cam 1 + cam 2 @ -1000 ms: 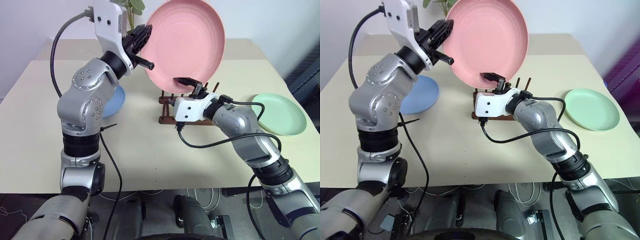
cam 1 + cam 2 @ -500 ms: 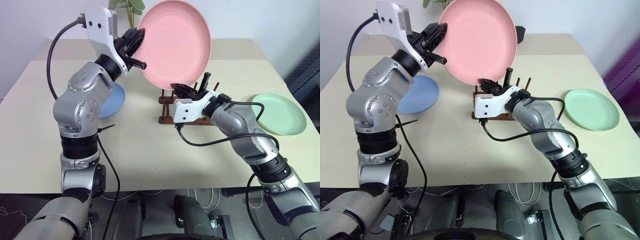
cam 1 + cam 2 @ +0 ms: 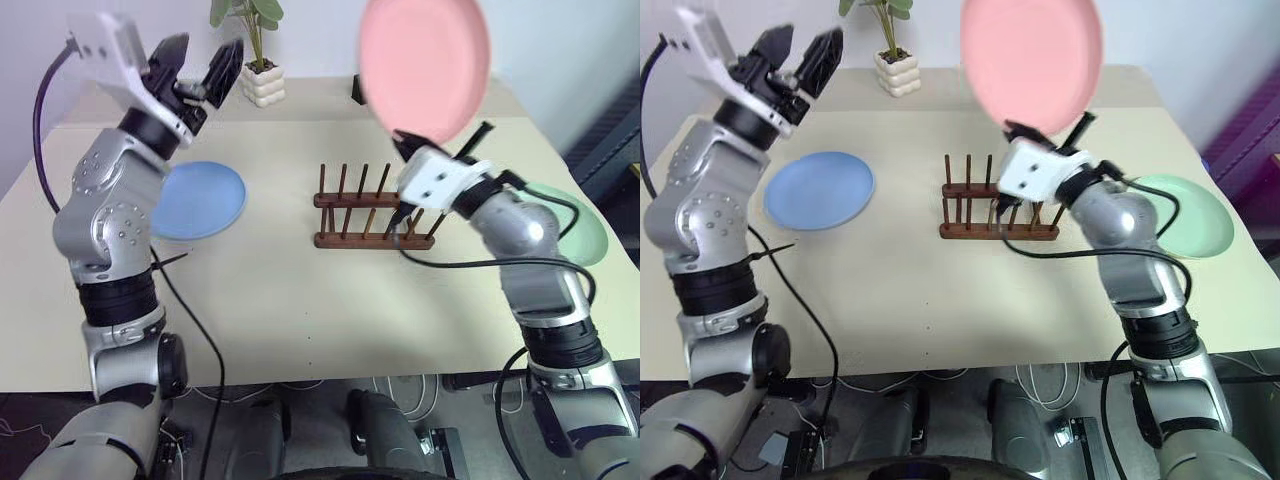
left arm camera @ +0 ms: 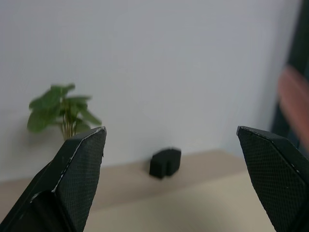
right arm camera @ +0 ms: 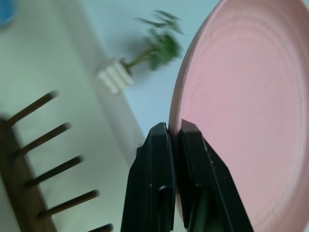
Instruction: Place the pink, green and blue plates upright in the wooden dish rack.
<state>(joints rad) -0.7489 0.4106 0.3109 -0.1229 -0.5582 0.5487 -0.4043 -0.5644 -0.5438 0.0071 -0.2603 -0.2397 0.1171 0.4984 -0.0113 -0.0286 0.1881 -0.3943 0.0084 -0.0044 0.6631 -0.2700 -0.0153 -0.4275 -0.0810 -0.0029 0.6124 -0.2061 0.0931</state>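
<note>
Pink plate (image 3: 425,65) is being gripped by its lower rim, upright, in the right claw (image 3: 412,148); the wooden dish rack (image 3: 365,208) is lying at its seven o'clock. The left claw (image 3: 197,68) is being held wide and empty.

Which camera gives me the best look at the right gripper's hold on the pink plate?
The right wrist view: the right gripper is shut on the rim of the pink plate, both fingers seen close up. The left and right eye views show most of the plate held upright above the wooden dish rack, but the pinch itself is small there. The left wrist view catches just a pink blur.
</note>
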